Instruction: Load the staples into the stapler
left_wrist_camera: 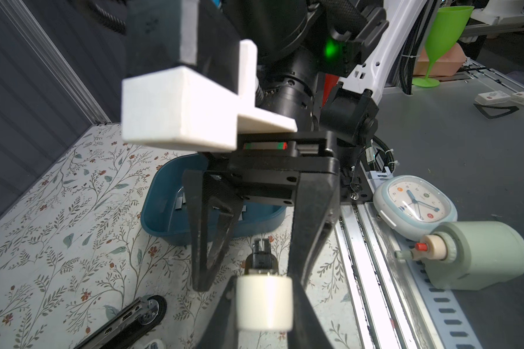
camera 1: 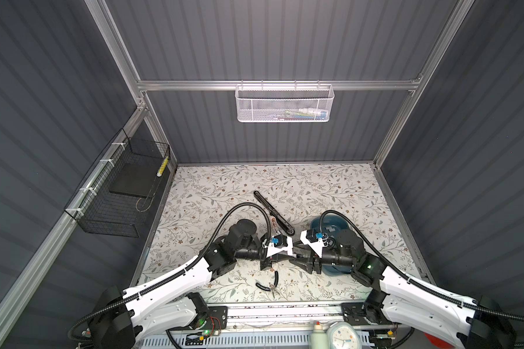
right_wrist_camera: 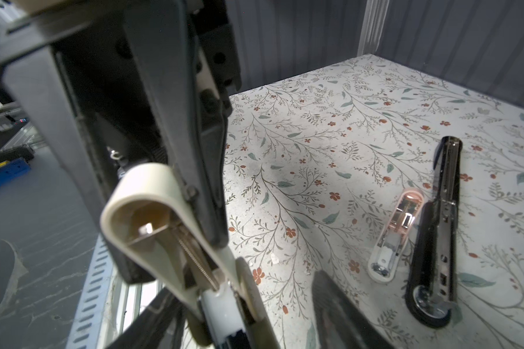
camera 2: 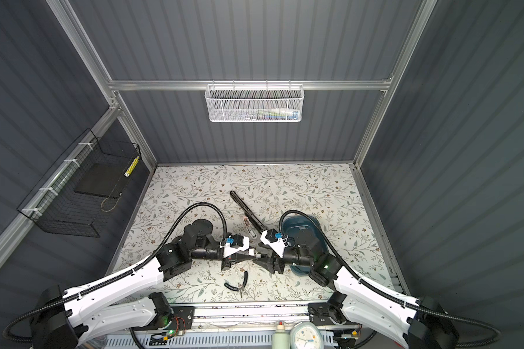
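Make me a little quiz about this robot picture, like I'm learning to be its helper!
1. True or false: the black stapler lies on the flowery table.
2. Which gripper is clamped on the cream stapler: A, left gripper, or B, right gripper?
3. Fill in: the staples sit in the blue ____.
Key: 1 true; 2 A; 3 tray.

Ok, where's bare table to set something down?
Free: far strip between black stapler and back wall; left side outside the left arm. Crowded: mid-table, where left gripper and right gripper meet, by pink stapler, blue tray, pliers.
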`<state>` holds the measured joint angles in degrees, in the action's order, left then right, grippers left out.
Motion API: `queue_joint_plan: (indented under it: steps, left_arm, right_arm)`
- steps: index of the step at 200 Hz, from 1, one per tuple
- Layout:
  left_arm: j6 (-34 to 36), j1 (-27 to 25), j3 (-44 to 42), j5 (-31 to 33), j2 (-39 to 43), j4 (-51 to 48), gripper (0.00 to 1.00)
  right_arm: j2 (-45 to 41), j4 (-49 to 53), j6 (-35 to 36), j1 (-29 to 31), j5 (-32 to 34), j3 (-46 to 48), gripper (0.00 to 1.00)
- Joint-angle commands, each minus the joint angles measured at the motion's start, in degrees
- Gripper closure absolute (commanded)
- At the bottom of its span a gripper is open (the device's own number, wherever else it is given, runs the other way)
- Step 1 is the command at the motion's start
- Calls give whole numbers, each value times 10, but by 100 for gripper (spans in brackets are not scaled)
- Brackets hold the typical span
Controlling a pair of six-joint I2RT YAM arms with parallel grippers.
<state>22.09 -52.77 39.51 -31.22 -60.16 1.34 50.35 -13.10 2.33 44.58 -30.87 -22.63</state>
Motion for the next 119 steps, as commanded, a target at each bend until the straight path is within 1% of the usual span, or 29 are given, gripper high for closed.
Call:
queue_joint_plan:
  steps: [1,21,35,61,78,87,96,119]
  left_arm:
    - [8,0,20,-16,2,-8,100]
    - [8,0,17,-12,9,-6,100]
    - [7,0,14,-11,10,-3,100]
    - [5,0,14,-12,13,-2,100]
    - [5,0,13,-14,16,0,100]
    - [4,0,12,-14,17,1,100]
    - [4,0,11,-14,20,2,100]
    - [2,0,6,-11,24,7,100]
  right_arm:
    - [-4,1,5,1,-29,-14,46]
    - [-13,1,6,1,-28,-9,60]
    - [-19,2,8,1,-24,-6,65]
    - [-18,2,6,2,-25,-6,66]
    - [-9,3,5,1,-28,-11,63]
    - [-3,5,5,1,-30,-15,63]
    - [3,7,5,1,-31,-19,64]
    - [16,8,-1,2,-26,-26,72]
